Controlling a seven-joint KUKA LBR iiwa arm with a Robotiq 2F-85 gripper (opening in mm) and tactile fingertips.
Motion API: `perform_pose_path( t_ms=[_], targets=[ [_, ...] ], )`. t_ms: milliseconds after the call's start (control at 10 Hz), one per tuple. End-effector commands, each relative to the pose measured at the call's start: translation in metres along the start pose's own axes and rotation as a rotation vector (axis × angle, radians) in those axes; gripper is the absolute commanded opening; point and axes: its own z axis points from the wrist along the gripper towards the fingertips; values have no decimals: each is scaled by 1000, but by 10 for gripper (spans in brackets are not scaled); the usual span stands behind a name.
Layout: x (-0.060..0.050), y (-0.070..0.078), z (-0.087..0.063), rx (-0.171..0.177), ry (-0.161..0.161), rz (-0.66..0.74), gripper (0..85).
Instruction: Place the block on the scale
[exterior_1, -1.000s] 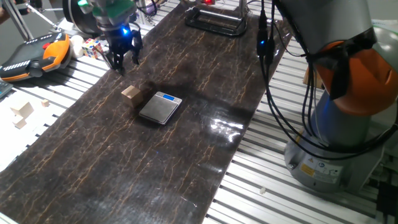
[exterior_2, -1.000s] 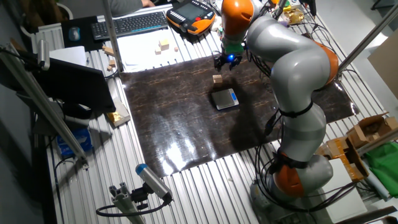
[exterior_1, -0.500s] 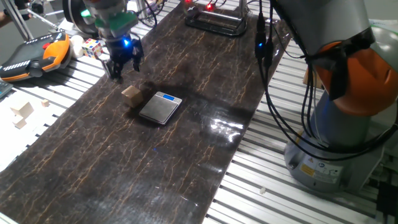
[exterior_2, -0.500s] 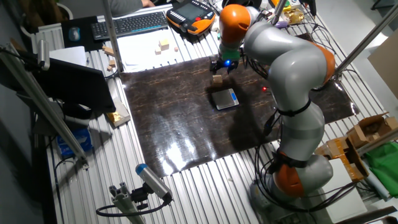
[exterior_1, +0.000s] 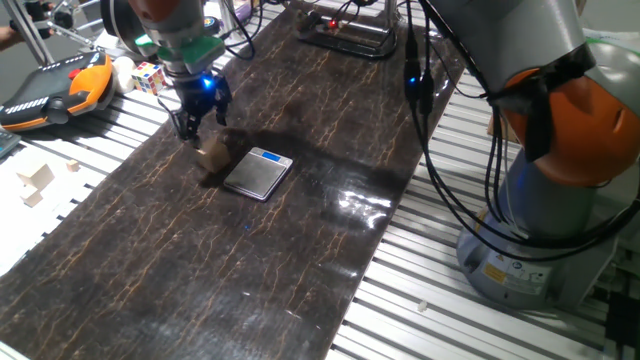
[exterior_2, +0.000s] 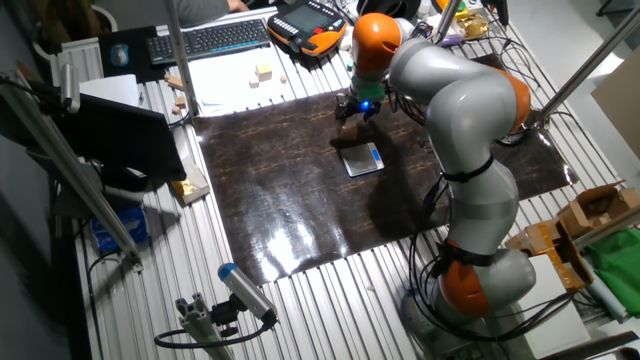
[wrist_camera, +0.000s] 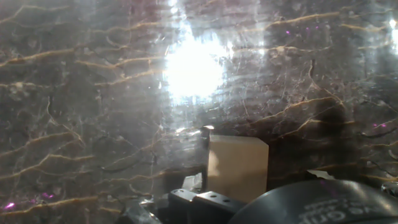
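The block (exterior_1: 213, 154) is a small tan wooden cube on the dark mat, just left of the scale (exterior_1: 258, 173), in the gripper's shadow. The scale is flat and silver-grey with a blue display strip at its far end; it also shows in the other fixed view (exterior_2: 361, 158). My gripper (exterior_1: 203, 128) hangs open just above and behind the block, not touching it, and shows in the other fixed view (exterior_2: 354, 113) too. The hand view shows the block (wrist_camera: 237, 167) low in the picture, close below the hand.
A Rubik's cube (exterior_1: 150, 76) and an orange-black pendant (exterior_1: 50, 90) lie left of the mat. Pale wood pieces (exterior_1: 38, 180) lie on the slats at the left. A black frame (exterior_1: 345, 35) stands at the mat's far end. The arm's base (exterior_1: 545, 210) stands at the right.
My gripper has moved almost straight down, closer to the block. The block and the scale have not moved.
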Motion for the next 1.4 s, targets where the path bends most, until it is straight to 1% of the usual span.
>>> perform_pose_path(
  t_ms=[0,200,300,400,500,700,800,900,1000,1100,1200,1300],
  targets=[
    [1,1,1,-6,-2,11,813],
    [3,2,6,-10,-32,45,827],
    [4,2,7,-7,-36,46,833],
    [5,3,9,-12,-34,45,833],
    [6,3,12,-9,-37,42,833],
    [6,4,8,-6,-30,40,840],
    [6,4,5,-2,-31,40,847],
    [6,4,5,12,-29,45,850],
    [6,4,5,19,-21,65,850],
    [6,4,5,31,14,75,850],
    [6,4,5,29,30,80,850],
    [7,4,3,36,29,74,850]
  ],
)
